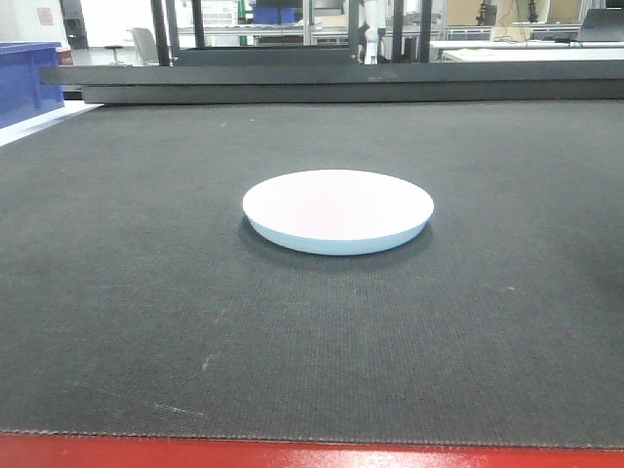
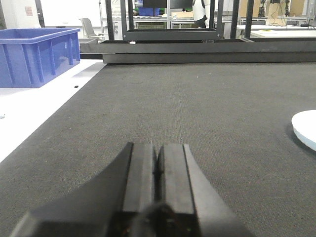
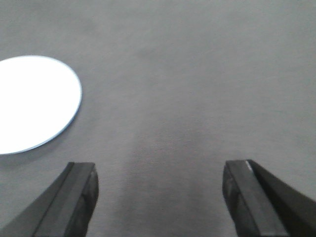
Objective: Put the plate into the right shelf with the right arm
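- The plate is lying flat on the desk — only the front view is showing it whole.
- The right fingers are gaping wide, with the plate apart at their left.
- The left fingers are pressing together; their view and the front view are showing a blue bin.

Dark woven mat, covering the tabletop. Red table edge along the near side. Black rails (stacked, two levels) at the far end. Blue crate, ribbed sides, on white surface, left.
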Tool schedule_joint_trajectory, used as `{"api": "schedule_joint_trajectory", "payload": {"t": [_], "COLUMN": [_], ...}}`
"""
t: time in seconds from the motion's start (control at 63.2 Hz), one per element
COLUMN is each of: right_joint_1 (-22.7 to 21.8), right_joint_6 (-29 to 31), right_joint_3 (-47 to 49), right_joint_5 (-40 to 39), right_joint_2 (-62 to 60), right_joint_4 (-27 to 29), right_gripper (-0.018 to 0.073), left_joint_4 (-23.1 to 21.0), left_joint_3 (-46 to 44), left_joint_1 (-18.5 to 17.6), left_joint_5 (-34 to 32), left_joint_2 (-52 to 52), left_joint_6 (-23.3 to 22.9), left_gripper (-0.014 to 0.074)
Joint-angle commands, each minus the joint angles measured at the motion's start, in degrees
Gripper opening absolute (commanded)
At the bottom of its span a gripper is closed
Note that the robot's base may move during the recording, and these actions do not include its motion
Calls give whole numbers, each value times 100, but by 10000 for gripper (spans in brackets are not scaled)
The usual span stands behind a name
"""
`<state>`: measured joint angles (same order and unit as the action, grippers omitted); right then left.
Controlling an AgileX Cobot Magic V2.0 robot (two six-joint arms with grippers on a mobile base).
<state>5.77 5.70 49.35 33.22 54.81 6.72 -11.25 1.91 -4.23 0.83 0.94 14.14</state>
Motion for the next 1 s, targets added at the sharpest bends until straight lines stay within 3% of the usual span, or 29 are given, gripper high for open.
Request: {"api": "schedule_joint_trajectory", "payload": {"t": [0.0, 0.301, 0.554, 0.823, 0.981], "right_joint_1": [370, 1404, 1653, 1719, 1719], "right_joint_6": [-241, -1491, -2259, -2282, -2282], "right_joint_3": [834, 2458, 3432, 3709, 3709], "right_joint_5": [-32, 0, -10, -94, -220], "right_joint_2": [604, 2904, 4463, 5225, 5446], "right_joint_4": [12, -85, -817, -1288, -1288], "right_gripper": [621, 621, 615, 377, 337], "left_joint_4": [-12, -12, -12, -12, -12], "left_joint_3": [48, 48, 48, 48, 48], "left_joint_1": [-31, -31, -31, -31, -31], "left_joint_5": [-479, -479, -479, -479, -479], "left_joint_2": [68, 68, 68, 68, 68], "left_joint_6": [-14, -14, -14, -14, -14], "left_gripper": [-47, -47, -47, -47, -47]}}
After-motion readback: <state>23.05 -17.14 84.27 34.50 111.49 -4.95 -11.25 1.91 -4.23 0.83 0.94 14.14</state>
